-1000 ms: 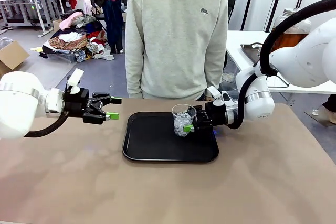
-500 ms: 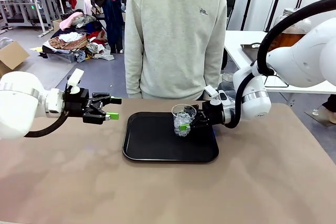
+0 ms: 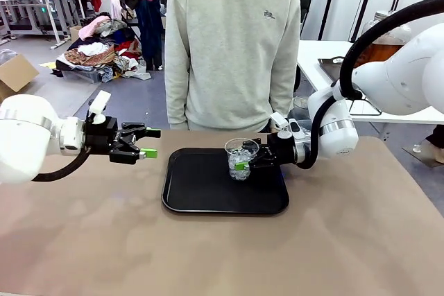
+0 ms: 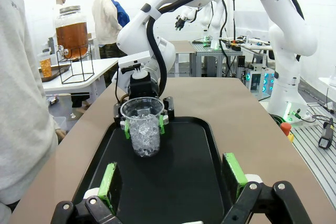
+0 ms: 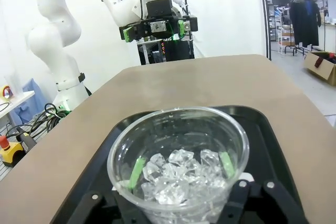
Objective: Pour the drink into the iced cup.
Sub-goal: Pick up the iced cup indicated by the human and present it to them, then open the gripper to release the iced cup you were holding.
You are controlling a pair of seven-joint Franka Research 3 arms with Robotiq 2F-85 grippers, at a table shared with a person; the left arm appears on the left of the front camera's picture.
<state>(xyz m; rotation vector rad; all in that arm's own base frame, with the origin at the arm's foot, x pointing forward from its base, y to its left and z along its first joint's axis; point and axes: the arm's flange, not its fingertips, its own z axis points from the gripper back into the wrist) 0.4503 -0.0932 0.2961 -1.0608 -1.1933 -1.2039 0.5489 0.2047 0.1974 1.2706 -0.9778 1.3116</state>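
Right gripper (image 3: 243, 163) has edged left over the last second. Its jaws were apart either side of the iced cup (image 3: 241, 157) and are now clamped on it. The cup has shifted a touch left with them.

Grip sits about halfway up the cup wall. In the right wrist view the green pads (image 5: 137, 170) show through the clear plastic on both sides, pressed against it. The cup is upright on the black tray (image 3: 201, 199), in the far-right part, with ice cubes (image 5: 176, 174) heaped in the bottom.

Left gripper (image 3: 148, 143) hovers above the table (image 3: 83, 240), left of the tray and well apart from the cup. Jaws are wide apart and aimed at the cup. In the left wrist view the cup stands left of centre between them, farther off.

The drink (image 4: 72, 41) is amber-brown, in a large glass dispenser jar (image 4: 72, 27) with a silvery lid. The jar is on a black wire stand (image 4: 76, 73) on a white side table (image 3: 316, 67) behind the right arm, well apart from cup and tray.

A person (image 3: 232, 46) in a light sweatshirt stands at the far edge, just behind the tray.
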